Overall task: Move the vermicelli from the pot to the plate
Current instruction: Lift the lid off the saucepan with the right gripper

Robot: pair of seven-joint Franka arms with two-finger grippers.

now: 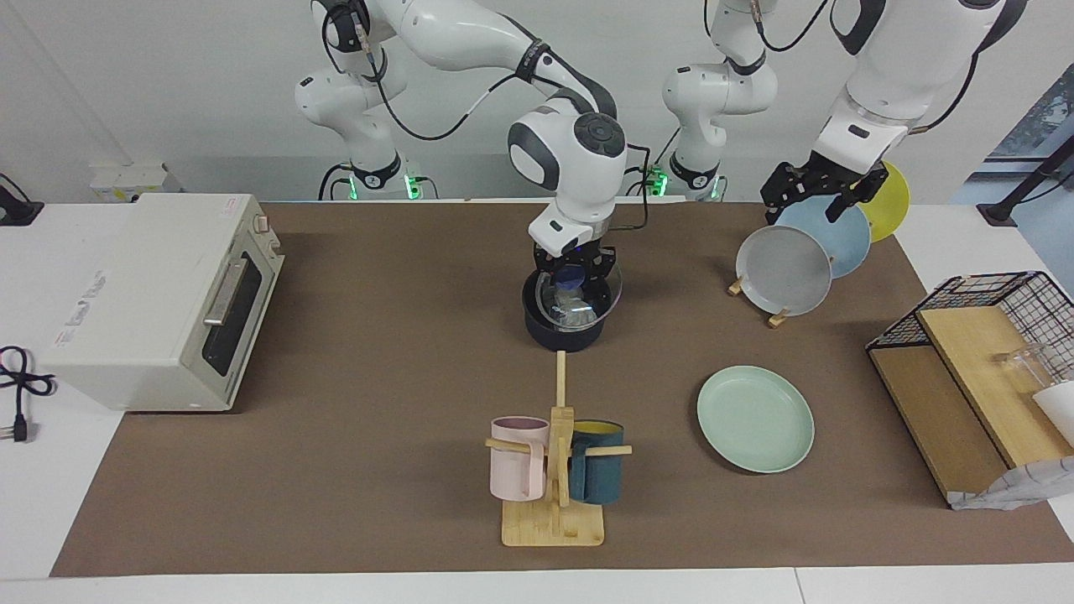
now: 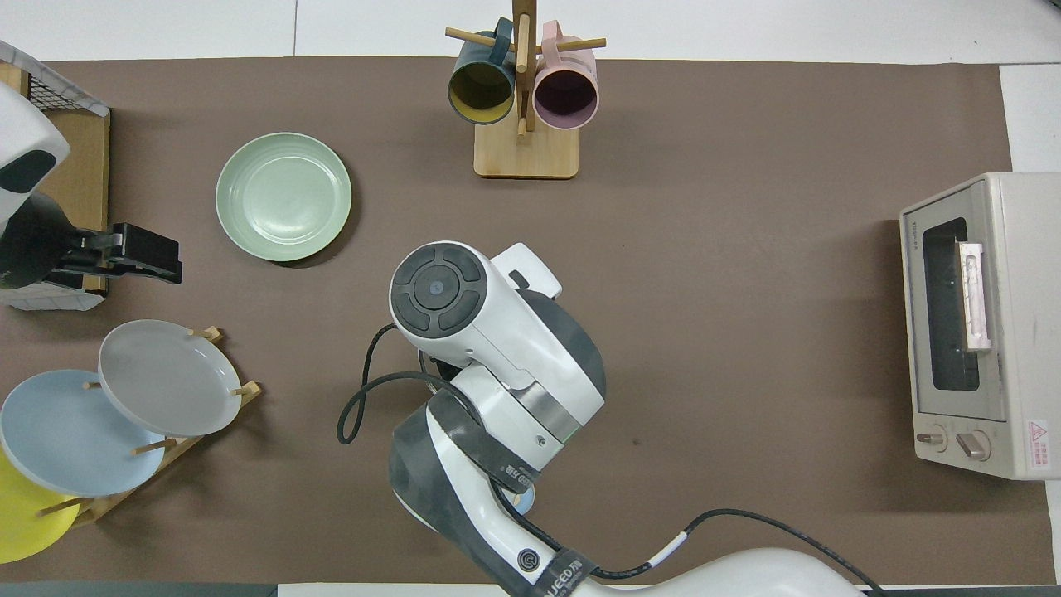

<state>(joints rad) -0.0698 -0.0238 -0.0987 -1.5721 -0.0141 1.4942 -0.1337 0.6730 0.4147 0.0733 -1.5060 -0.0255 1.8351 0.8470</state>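
Note:
The dark navy pot (image 1: 564, 334) stands mid-table, near the robots. In the overhead view it is hidden under the right arm. My right gripper (image 1: 572, 277) is straight above it, shut on the blue knob of a glass lid (image 1: 606, 295), which is tilted over the pot's mouth. A whitish clump, the vermicelli (image 1: 577, 315), shows dimly through the glass inside the pot. The mint-green plate (image 1: 755, 418) (image 2: 283, 196) lies bare, farther from the robots, toward the left arm's end. My left gripper (image 1: 815, 190) (image 2: 137, 253) waits in the air over the plate rack.
A plate rack (image 1: 779, 317) with grey (image 2: 170, 377), light blue and yellow plates stands near the left arm. A mug tree (image 1: 554, 470) (image 2: 524, 108) holds a pink and a teal mug. A toaster oven (image 1: 159, 298) (image 2: 978, 323) and a wire basket (image 1: 982, 294) stand at the table's ends.

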